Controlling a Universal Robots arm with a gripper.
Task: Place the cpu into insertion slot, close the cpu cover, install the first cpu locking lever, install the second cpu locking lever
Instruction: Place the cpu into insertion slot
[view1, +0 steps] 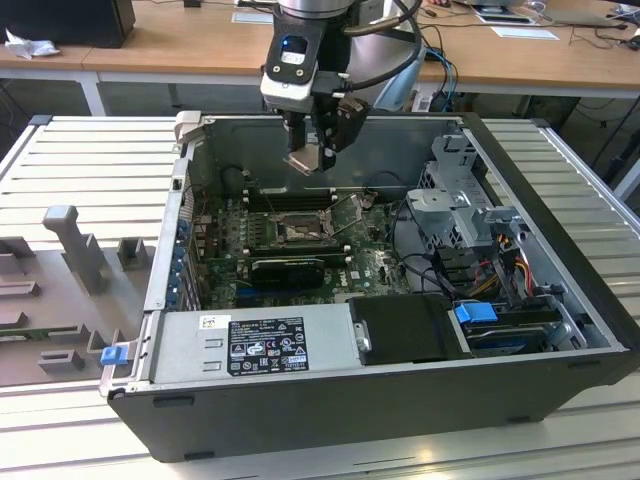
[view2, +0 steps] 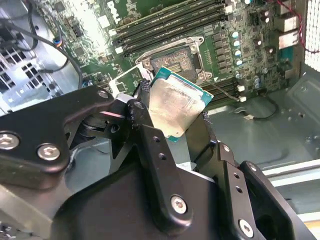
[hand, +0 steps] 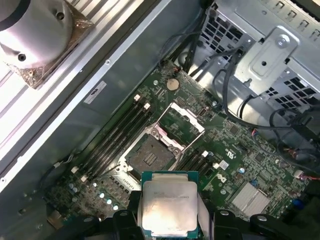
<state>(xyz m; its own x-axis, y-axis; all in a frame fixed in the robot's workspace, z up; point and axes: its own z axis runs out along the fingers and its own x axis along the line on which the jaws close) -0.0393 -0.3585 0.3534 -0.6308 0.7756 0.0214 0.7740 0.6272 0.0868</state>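
Exterior view: the gripper (view1: 311, 159) hangs over the open computer case (view1: 400, 420), clamped on the cpu (view1: 305, 164), which is held well above the insertion slot (view1: 297, 232). Second wrist view: the cpu sits tilted between the fingers (view2: 147, 135), silver top exposed. A slanted descent would probably bend the slot's contacts or let the cpu slip. First wrist view: the insertion slot lies bare beyond the held cpu, with the cpu cover (hand: 184, 121) raised beside it. Any sideways offset risks misseating.

Your cpu (hand: 169, 205) has a dull, smeared silver metal top on green board. Your claw (view2: 172, 117) is matt black with bright metal screws. The cover (hand: 182, 120) is bare shiny metal; the case (view1: 420, 160), matt grey sheet metal.
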